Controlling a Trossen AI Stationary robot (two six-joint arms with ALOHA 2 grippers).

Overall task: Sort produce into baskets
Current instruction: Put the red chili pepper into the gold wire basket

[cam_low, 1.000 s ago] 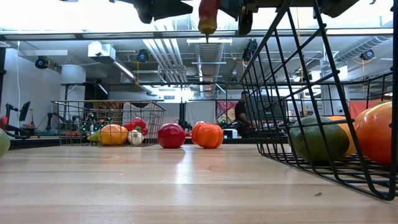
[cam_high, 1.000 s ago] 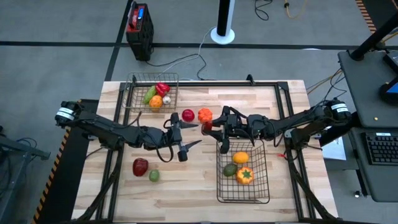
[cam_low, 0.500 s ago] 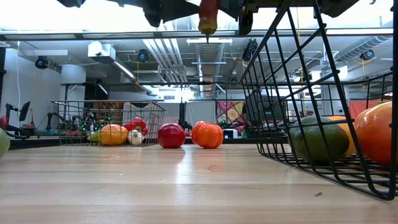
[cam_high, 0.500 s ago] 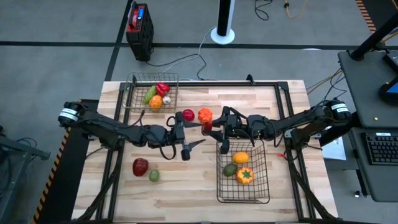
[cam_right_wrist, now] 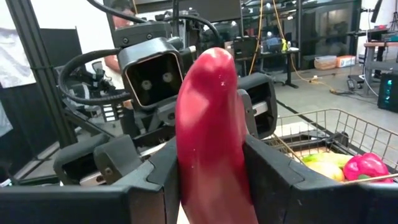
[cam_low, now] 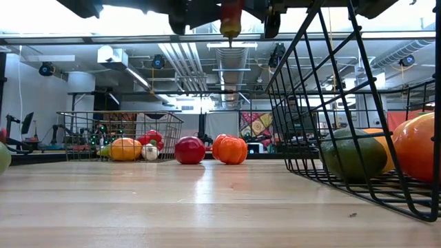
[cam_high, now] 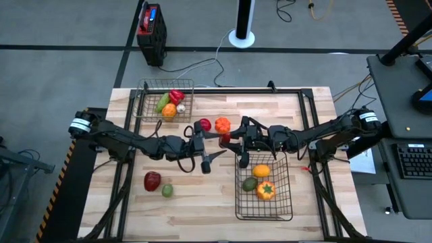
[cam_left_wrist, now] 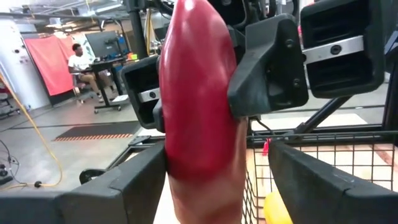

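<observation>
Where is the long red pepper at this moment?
In the high view, the long red pepper is mid-table in the right gripper, above the table, between the orange tomato and the larger basket.

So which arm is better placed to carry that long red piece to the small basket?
Left. The left gripper's open fingers flank the long red piece, which the right gripper clamps in mid-air, and the small basket sits on the left arm's side.

Grey floor [cam_high: 67,67], ceiling ducts [cam_low: 207,58], seated person [cam_left_wrist: 79,62] at desk
</observation>
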